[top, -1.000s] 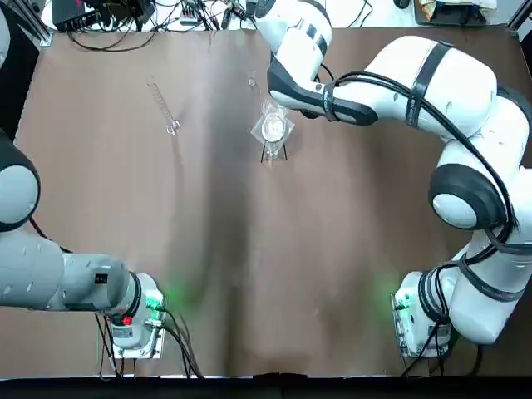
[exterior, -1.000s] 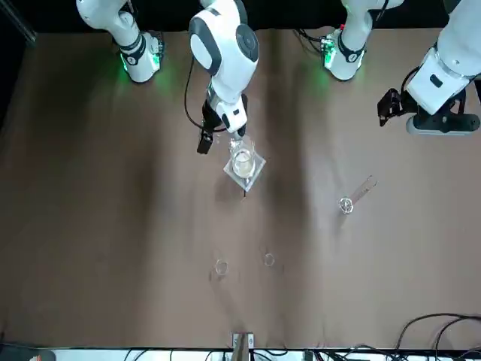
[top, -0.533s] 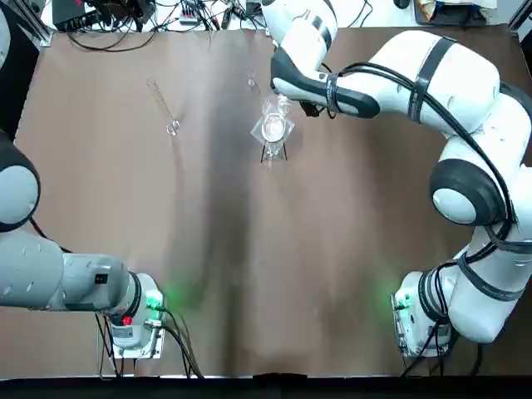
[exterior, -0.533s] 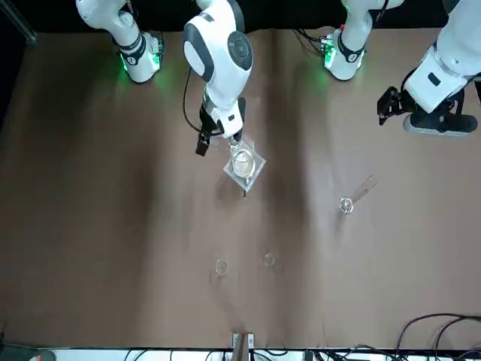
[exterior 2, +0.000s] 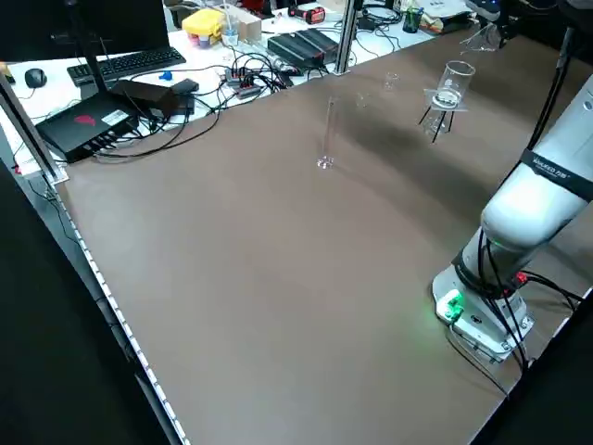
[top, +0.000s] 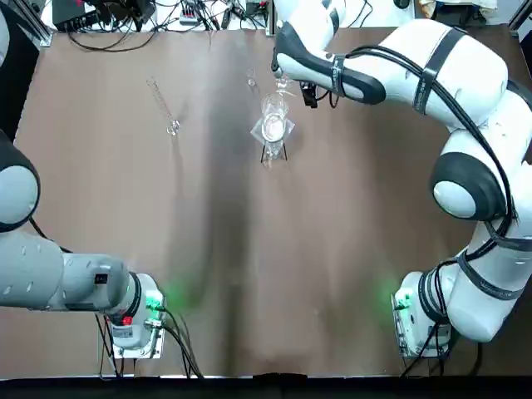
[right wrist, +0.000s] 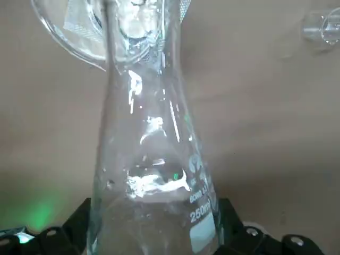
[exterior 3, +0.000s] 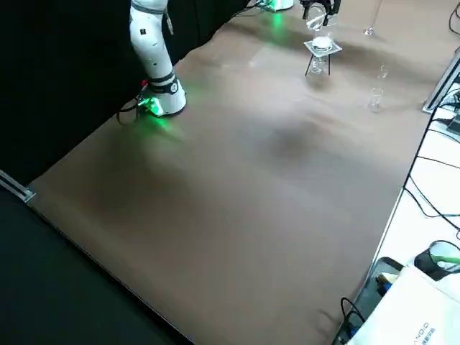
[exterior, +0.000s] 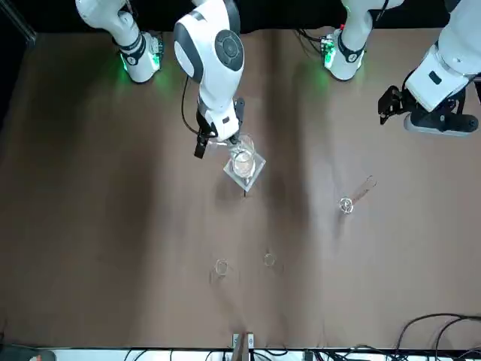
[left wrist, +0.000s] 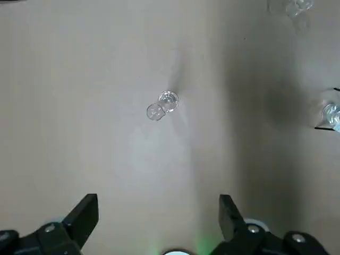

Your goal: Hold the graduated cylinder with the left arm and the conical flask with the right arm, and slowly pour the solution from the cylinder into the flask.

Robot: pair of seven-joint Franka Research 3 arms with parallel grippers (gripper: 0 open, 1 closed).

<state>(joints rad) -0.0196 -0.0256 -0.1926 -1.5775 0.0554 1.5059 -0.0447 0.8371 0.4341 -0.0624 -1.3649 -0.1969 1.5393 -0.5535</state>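
Note:
The conical flask (right wrist: 151, 159) is a clear glass flask marked 250 ml, and my right gripper (right wrist: 154, 218) is shut on it. In the top view this gripper (top: 291, 85) hangs at the far middle of the table, just beyond the glass vessel on its dark tripod. The graduated cylinder (top: 164, 106) stands alone on the table at the far left, a slim clear tube. From above it shows in the left wrist view as a small ring (left wrist: 162, 104). High above it my left gripper (left wrist: 158, 212) is open and empty, also seen at the front view's right (exterior: 392, 105).
A glass vessel with a white disc (top: 273, 128) sits on a dark tripod close beside the held flask. Two tiny glass pieces (exterior: 221, 266) (exterior: 269, 260) stand near the table's far edge. Cables and boxes (exterior 2: 139, 93) lie beyond the table's edge.
My right gripper has barely moved and still holds the flask close beside the vessel on the tripod. The left arm and the cylinder have not moved.

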